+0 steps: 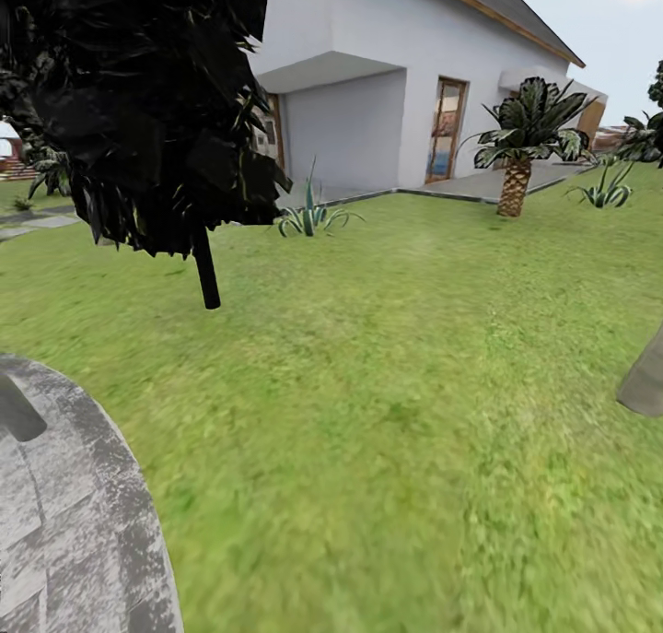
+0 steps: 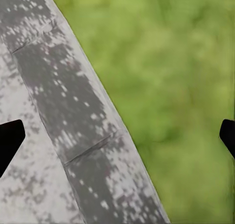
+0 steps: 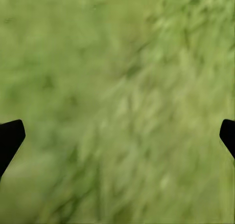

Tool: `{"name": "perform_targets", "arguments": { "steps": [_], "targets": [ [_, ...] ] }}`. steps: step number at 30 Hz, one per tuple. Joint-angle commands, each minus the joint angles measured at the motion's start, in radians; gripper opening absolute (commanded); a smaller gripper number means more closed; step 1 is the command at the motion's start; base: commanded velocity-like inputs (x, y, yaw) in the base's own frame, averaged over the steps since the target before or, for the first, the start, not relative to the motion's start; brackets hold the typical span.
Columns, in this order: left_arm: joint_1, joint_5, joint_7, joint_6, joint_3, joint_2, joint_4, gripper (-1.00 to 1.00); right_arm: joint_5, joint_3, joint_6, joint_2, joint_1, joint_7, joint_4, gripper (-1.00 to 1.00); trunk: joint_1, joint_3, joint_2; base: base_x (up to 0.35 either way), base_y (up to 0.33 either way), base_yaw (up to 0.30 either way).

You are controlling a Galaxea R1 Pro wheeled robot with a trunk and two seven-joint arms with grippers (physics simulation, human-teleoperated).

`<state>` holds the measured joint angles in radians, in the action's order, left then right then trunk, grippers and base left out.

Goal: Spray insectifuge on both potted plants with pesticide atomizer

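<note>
Ahead: lawn [image 1: 387,384], dark tree [image 1: 138,99], palm [image 1: 527,135], house [image 1: 414,71]; both jaws spread, empty.

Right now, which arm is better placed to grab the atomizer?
Neither yet. The left tool hangs open over the patio edge and the right tool open over bare lawn. I can't make out the bottle, so drive on first.

Lawn [image 1: 396,384] green, in even daylight. Grey stone patio [image 1: 64,522] at the near left edge. White house [image 1: 387,71] beyond, with a brown-framed door [image 1: 446,128]. Dark-leaved tree [image 1: 147,99] near left; palm [image 1: 520,145] by the house. Spiky plant [image 1: 311,216] between them.
</note>
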<state>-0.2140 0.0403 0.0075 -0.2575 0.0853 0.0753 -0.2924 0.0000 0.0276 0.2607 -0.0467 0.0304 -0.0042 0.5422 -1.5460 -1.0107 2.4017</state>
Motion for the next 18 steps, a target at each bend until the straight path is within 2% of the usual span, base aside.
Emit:
{"name": "perform_targets", "arguments": {
  "steps": [1,18],
  "targets": [
    [-0.001,0.004,0.0,-0.003,0.001,0.0,0.001,1.0,0.0,0.0,0.003,0.0,0.0,0.0,-0.001,1.0,0.0,-0.001,0.0,0.288,-0.206,0.276],
    [-0.001,0.004,0.0,-0.005,0.001,0.0,0.001,1.0,0.0,0.001,0.003,0.0,0.0,0.0,-0.001,1.0,0.0,-0.001,0.0,0.287,-0.207,0.277]
  ]
}}
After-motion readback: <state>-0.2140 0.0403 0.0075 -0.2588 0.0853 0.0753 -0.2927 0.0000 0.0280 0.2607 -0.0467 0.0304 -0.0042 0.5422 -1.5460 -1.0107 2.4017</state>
